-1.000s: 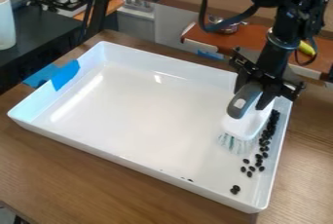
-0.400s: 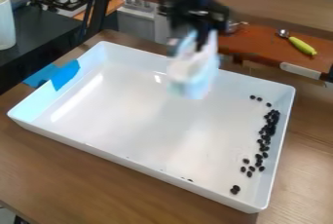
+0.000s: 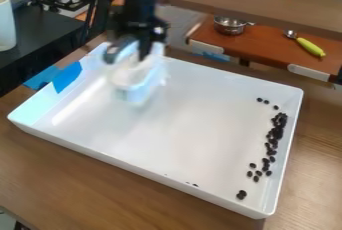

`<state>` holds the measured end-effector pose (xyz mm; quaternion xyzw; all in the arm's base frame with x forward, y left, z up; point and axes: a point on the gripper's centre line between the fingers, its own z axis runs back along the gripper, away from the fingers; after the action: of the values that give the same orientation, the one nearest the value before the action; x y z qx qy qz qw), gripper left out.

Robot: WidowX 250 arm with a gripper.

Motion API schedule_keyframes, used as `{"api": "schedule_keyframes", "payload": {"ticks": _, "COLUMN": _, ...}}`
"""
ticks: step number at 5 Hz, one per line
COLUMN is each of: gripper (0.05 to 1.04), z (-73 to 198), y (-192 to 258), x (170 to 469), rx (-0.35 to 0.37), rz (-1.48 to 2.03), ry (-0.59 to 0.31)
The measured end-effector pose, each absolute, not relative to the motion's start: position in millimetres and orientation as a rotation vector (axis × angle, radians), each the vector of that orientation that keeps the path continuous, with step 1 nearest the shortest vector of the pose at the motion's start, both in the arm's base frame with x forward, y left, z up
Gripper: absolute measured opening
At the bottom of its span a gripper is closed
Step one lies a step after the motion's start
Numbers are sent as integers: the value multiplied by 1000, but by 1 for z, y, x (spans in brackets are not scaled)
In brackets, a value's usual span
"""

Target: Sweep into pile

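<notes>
Claw (image 3: 130, 56) and brush (image 3: 139, 76) moved across from the bean side toward the blue tape (image 3: 66, 77); beans unchanged since the last frame. Claw clamped on the brush, both motion-blurred, over the far corner of the white tray (image 3: 133, 136). Black beans (image 3: 277, 130) in a long uneven strip along the tray's short wall opposite the tape, few loose ones near the strip's far end, small clump near the close corner. Tray on wooden tabletop (image 3: 73, 174). Metal pot (image 3: 229, 25) on brown surface behind.
</notes>
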<state>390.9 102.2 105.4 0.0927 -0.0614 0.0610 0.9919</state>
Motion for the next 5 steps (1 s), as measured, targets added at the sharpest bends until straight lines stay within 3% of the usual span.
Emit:
{"api": "schedule_keyframes", "payload": {"ticks": 1, "gripper": 488, "z": 93, "y": 132, "x": 369, "rx": 251, "rz": 102, "ry": -153}}
{"api": "schedule_keyframes", "payload": {"ticks": 2, "gripper": 488, "z": 81, "y": 131, "x": 358, "rx": 259, "rz": 57, "ry": -161}}
{"api": "schedule_keyframes", "payload": {"ticks": 5, "gripper": 488, "z": 81, "y": 96, "x": 337, "rx": 259, "rz": -30, "ry": -133}}
